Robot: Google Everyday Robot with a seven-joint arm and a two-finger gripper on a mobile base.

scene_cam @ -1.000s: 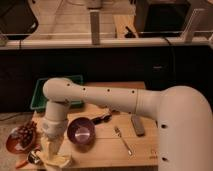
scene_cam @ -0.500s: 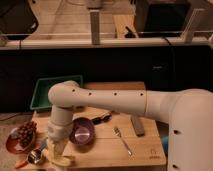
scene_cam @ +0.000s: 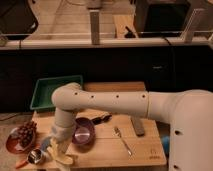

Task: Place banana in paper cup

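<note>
The pale yellow banana (scene_cam: 64,158) lies at the table's front left corner, partly under my wrist. My gripper (scene_cam: 58,146) points down at a slant right over the banana's left end, at the end of the white arm (scene_cam: 110,102) that reaches in from the right. Whether it touches the banana I cannot tell. The paper cup is hidden; the gripper and wrist cover that spot.
A purple bowl (scene_cam: 84,133) stands just right of the gripper. Dark red grapes (scene_cam: 25,134) sit on a red plate at the left, a small metal cup (scene_cam: 35,156) beside the banana. A green tray (scene_cam: 50,92) is behind, a fork (scene_cam: 122,140) and a grey object (scene_cam: 138,127) to the right.
The arm's elbow and wrist have shifted slightly to the right and the gripper sits a little lower over the banana. The banana stays at the front left corner.
</note>
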